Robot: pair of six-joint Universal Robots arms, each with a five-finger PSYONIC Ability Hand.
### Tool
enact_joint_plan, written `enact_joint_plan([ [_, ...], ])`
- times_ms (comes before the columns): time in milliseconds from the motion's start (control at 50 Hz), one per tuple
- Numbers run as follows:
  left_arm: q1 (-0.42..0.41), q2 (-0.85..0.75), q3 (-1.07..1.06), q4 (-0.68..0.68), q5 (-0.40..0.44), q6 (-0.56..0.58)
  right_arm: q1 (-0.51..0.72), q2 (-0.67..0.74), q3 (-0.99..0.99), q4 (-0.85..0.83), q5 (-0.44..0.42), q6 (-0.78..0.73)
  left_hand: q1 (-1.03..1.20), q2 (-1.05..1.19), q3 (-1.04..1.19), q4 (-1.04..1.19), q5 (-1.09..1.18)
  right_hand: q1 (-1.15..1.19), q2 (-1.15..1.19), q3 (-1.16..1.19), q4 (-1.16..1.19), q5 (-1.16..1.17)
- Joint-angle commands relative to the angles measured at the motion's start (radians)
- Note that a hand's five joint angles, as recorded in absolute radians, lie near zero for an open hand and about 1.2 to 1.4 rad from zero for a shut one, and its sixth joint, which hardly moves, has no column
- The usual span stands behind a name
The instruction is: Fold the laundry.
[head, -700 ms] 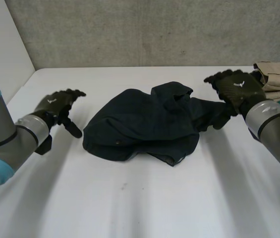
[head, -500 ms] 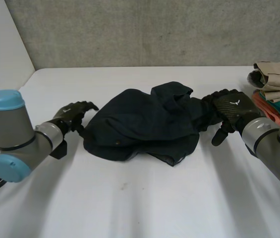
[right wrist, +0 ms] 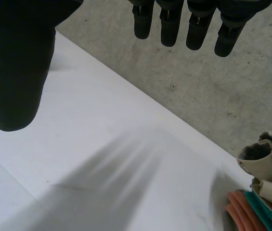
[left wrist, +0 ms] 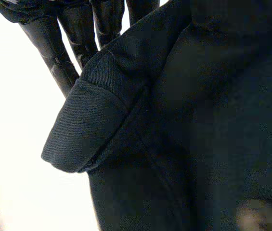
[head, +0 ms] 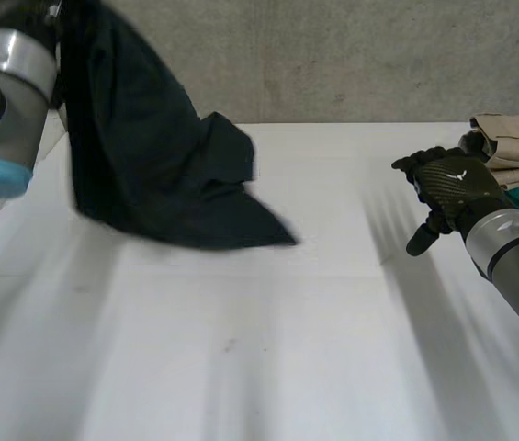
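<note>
The white table (head: 259,367) lies bare across its near part, marked only by a few faint specks. Farther in, at the robot's right, the right hand (head: 447,188) hovers above the tabletop. Its fingers (right wrist: 169,29) are spread and nearly straight with the thumb held apart, so it is wide open and grips nothing. Just beyond that hand, at the table's far right edge, sits a pile of folded clothes (head: 516,147). A beige piece is on top, with teal and orange layers showing beneath it (the same stack (right wrist: 270,163) shows past the fingertips in the right wrist view).

On the robot's left, the left arm (head: 2,83) is raised high, and the dark garment (head: 158,175) hangs from its end in a loose, bunched drape. The garment's lower tip trails out toward the middle of the table, and I cannot tell whether that tip touches the surface.

In the left wrist view the left hand (left wrist: 83,29) is closed on the garment's upper edge. Its fingers run down behind a rolled hem, and the rest of the dark cloth (left wrist: 198,120) falls across the palm side.

Behind everything stands a grey concrete wall (head: 332,55).
</note>
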Motion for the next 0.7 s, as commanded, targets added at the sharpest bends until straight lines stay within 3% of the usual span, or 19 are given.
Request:
enact_joint_plan([
  [20, -0.151, -0.047, 0.013, 0.058, 0.162, -0.045, -0.013, -0.010, 0.014, -0.010, 0.000, 0.006, 0.250, 0.203, 0.212, 0.198, 0.236, -0.055, -0.035, -0.036, -0.036, -0.050],
  [220, -0.385, -0.180, -0.185, 0.023, 0.357, -0.104, -0.059, -0.007, 0.026, -0.022, -0.003, 0.003, 0.201, 0.154, 0.162, 0.149, 0.187, -0.055, -0.035, -0.036, -0.036, -0.050],
  [240, -0.403, -0.185, -0.203, 0.027, 0.374, -0.101, -0.065, -0.005, 0.026, -0.025, -0.004, 0.003, 0.026, -0.021, -0.012, -0.026, 0.012, -0.055, -0.035, -0.036, -0.036, -0.050],
  [260, -0.427, -0.192, -0.232, 0.029, 0.395, -0.095, -0.072, -0.002, 0.026, -0.028, -0.004, 0.003, -0.322, -0.368, -0.360, -0.374, -0.335, -0.055, -0.035, -0.036, -0.036, -0.050],
  [320, -0.451, -0.193, -0.258, 0.044, 0.410, -0.074, -0.082, 0.007, 0.021, -0.029, -0.008, 0.001, -0.697, -0.744, -0.736, -0.749, -0.711, -0.055, -0.035, -0.036, -0.036, -0.050],
  [340, -0.451, -0.186, -0.266, 0.062, 0.398, -0.051, -0.083, 0.012, 0.018, -0.029, -0.009, 0.000, -0.861, -0.908, -0.899, -0.913, -0.874, -0.055, -0.035, -0.036, -0.036, -0.050],
  [380, -0.440, -0.173, -0.268, 0.081, 0.371, -0.025, -0.085, 0.013, 0.017, -0.028, -0.009, 0.000, -0.972, -1.019, -1.010, -1.024, -0.985, -0.055, -0.035, -0.036, -0.036, -0.050],
  [540, -0.345, 0.004, -0.338, 0.060, 0.119, 0.003, -0.083, -0.003, 0.001, -0.019, -0.050, -0.015, -0.972, -1.019, -1.010, -1.024, -0.985, -0.055, -0.035, -0.036, -0.036, -0.050],
  [600, -0.327, 0.099, -0.427, 0.006, 0.050, 0.015, -0.082, -0.034, 0.000, 0.003, -0.095, -0.070, -0.972, -1.019, -1.010, -1.024, -0.985, -0.055, -0.035, -0.036, -0.036, -0.050],
  [680, -0.313, 0.214, -0.567, -0.094, 0.004, 0.044, -0.071, -0.082, 0.018, 0.065, -0.217, -0.222, -0.951, -0.998, -0.989, -1.003, -0.965, -0.055, -0.035, -0.036, -0.036, -0.050],
  [700, -0.311, 0.249, -0.620, -0.141, -0.005, 0.061, -0.072, -0.095, 0.032, 0.104, -0.274, -0.306, -0.837, -0.884, -0.876, -0.889, -0.851, -0.055, -0.035, -0.036, -0.036, -0.050],
])
